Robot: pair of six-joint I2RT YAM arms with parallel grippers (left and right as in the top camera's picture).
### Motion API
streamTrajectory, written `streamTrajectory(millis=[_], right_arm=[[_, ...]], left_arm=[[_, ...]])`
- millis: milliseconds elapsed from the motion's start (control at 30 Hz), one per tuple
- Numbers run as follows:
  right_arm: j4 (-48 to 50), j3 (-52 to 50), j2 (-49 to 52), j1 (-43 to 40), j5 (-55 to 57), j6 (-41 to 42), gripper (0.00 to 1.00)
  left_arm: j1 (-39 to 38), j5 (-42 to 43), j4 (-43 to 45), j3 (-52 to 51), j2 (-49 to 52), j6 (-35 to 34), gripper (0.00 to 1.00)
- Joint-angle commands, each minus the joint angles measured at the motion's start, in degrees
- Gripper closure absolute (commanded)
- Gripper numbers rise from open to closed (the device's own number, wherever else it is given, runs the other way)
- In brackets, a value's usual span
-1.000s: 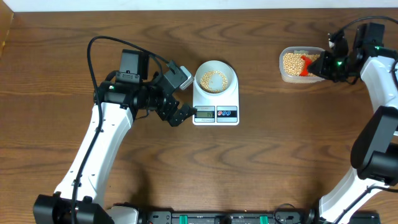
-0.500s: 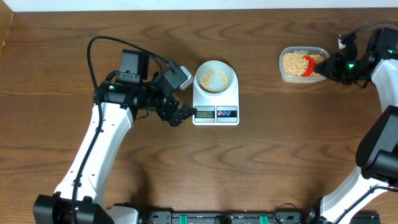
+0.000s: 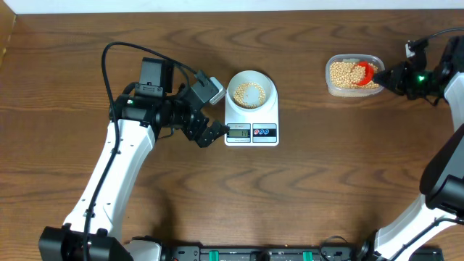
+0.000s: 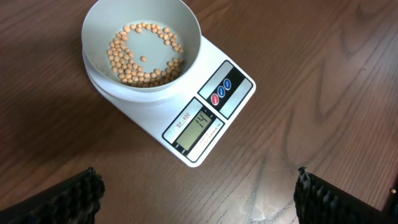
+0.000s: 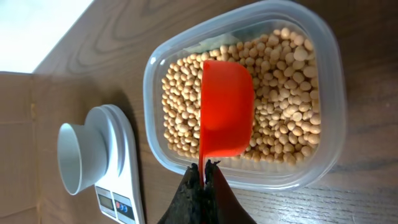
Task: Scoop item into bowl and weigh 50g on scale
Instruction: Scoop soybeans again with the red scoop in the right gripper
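Observation:
The white bowl sits on the white scale with a thin layer of tan beans inside; the display reads 14. My left gripper is open and empty, just left of the scale's front edge; its fingertips frame bare wood in the wrist view. My right gripper is shut on the handle of a red scoop, held over the beans in the clear plastic container at the far right. The scoop's underside faces the camera, so its contents are hidden.
The bowl and scale also show at the left of the right wrist view. A white wall runs along the table's far edge. A black cable loops above the left arm.
My right gripper has drawn back to the right with the red scoop, whose bowl now sits over the container's right part. The left arm has not moved.

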Motion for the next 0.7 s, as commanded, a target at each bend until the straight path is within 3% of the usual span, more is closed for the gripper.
streamTrajectory(millis=[0, 667], right_arm=[[0.37, -0.37, 0.68, -1.16, -4.66, -1.22, 0.99], [2.36, -0.37, 0.68, -1.55, -16.48, -0.96, 0.99]], left_arm=[[-0.13, -0.26, -0.09, -0.5, 0.0, 0.81, 0.0], [-0.13, -0.26, -0.09, -0.5, 0.0, 0.81, 0.0]])
